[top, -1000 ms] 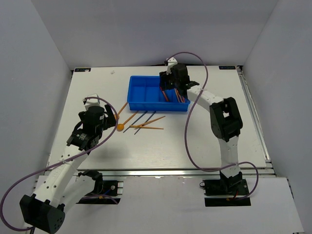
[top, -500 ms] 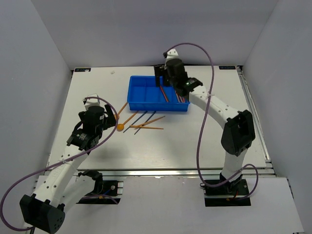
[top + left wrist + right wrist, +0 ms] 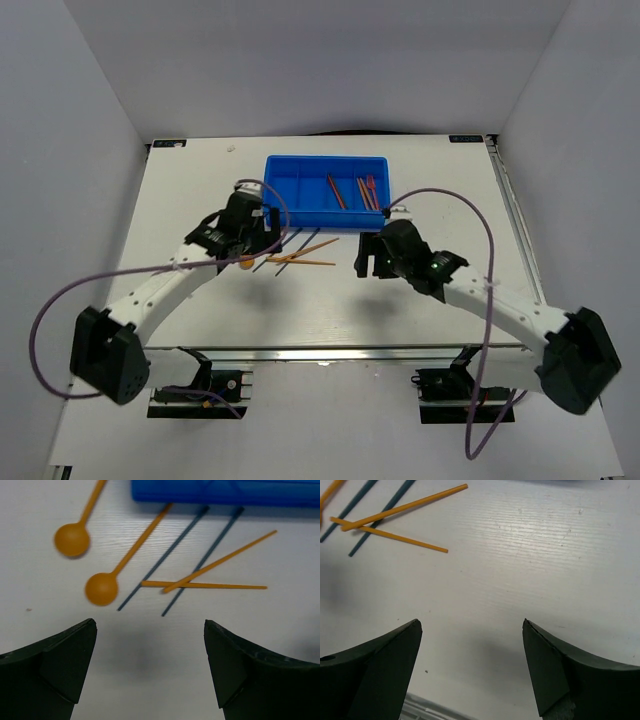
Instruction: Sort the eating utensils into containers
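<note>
The bright blue tray (image 3: 325, 159) stands at the back centre of the table, and its near wall (image 3: 225, 490) runs along the top of the left wrist view. Red and orange utensils (image 3: 364, 190) lie in its right compartments. On the table before it lie two orange spoons (image 3: 101, 587), two dark blue sticks (image 3: 165, 557) and two crossed orange sticks (image 3: 210, 585). My left gripper (image 3: 255, 238) (image 3: 149, 625) hovers open just short of them, holding nothing. My right gripper (image 3: 372, 258) (image 3: 471, 622) is open over bare table, with the orange sticks (image 3: 395, 536) to its left.
Grey walls close in the white table (image 3: 420, 300) on three sides. A metal rail (image 3: 350, 350) runs along its near edge, and that edge shows at the bottom of the right wrist view. Purple cables (image 3: 480, 250) loop above both arms.
My right arm has left the tray, opened and swung back to the near right. The left arm has moved from the table's left side over to the loose utensils.
</note>
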Robot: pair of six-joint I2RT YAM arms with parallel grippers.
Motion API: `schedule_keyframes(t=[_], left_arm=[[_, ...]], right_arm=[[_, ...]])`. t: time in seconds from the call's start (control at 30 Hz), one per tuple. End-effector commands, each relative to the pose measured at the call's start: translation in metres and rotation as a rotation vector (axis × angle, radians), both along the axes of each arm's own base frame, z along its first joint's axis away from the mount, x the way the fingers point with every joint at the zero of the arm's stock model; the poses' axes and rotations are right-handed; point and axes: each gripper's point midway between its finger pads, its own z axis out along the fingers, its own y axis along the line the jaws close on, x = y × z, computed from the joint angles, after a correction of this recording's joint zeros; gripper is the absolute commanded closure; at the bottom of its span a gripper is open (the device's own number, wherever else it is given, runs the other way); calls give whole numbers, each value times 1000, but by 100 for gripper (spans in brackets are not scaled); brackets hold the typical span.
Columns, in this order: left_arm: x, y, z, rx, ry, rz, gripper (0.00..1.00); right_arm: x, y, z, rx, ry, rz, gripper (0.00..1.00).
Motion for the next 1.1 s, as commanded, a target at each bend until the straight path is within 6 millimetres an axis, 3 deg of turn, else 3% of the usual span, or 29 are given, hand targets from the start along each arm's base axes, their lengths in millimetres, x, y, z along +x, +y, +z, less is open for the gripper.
schedule_keyframes(t=[0.0,0.07,0.23,0.3,0.33,0.4,0.43,0.47,0.53,0.57,0.6,0.63,0.7,0.73,0.87,0.9,1.07], left_arm=[[20,-35,13,-14,-12,-69,4],[31,-36,14,1,-33,-58,5],[61,-14,13,128,-55,45,9],[73,-5,19,116,-87,81,11],[78,10,20,96,-94,119,10],[92,20,26,29,-145,143,7],[99,36,23,1,-146,147,6],[101,23,13,-44,-140,33,6],[108,43,-2,-8,-109,44,6],[113,39,-6,-41,-83,6,7],[115,41,-30,-64,-10,-18,10],[121,57,-37,-104,6,5,11],[129,50,-49,-244,13,-55,15],[133,61,-52,-278,9,-42,16],[146,58,-49,-293,-39,-92,18],[150,66,-51,-255,-44,-58,17],[151,72,-75,-216,0,-50,20]], right_arm=[[-12,6,27,158,-48,5,15],[-23,0,32,184,-57,24,18],[-36,-17,46,203,-106,14,19],[-41,-22,53,216,-121,17,19],[-44,-22,58,233,-134,23,19],[-46,-23,60,240,-138,31,19],[-48,-23,60,241,-138,37,19],[-49,-24,62,245,-142,40,19],[-52,-24,61,245,-137,55,19],[-53,-24,62,251,-141,60,19],[-55,-22,60,253,-134,73,19],[-55,-22,60,257,-139,81,19],[-58,-20,60,264,-139,94,19],[-58,-20,60,265,-142,105,19],[-62,-18,60,261,-148,140,19],[-62,-18,60,259,-148,143,19],[-66,-16,60,264,-154,178,19]])
